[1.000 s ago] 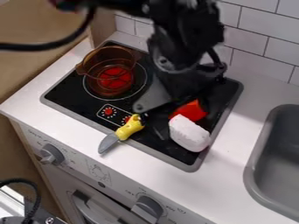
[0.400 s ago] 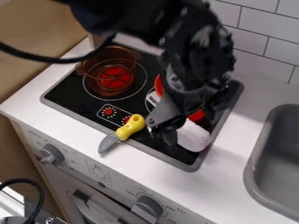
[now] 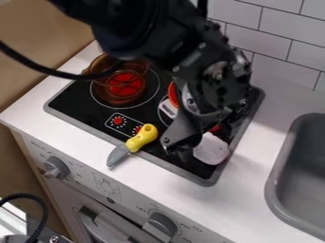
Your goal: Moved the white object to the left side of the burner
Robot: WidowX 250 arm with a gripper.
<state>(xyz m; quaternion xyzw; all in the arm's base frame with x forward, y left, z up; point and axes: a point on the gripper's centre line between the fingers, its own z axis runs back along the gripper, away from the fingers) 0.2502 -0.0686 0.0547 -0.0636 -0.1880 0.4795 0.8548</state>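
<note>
Shifted toward the front right of the black stovetop (image 3: 73, 97) since the earliest frame: robot arm (image 3: 152, 33), with gripper (image 3: 202, 138) carried along. Cannot tell whether open, closed or already gripping. Over at the left burner (image 3: 151, 94), amber pot (image 3: 120, 84), well apart from the gripper. At the front right of the stovetop, partly hidden by the gripper, white object (image 3: 213, 151), in about the same spot as before. Looks light, perhaps foam or hollow plastic, with little give and small risk of breaking. Might slip or roll on those rounded sides if pinched off centre. Best to take hold across the narrower middle, low down, with moderate pressure, then lift clear of the yellow-handled knife (image 3: 141, 137) before crossing left
</note>
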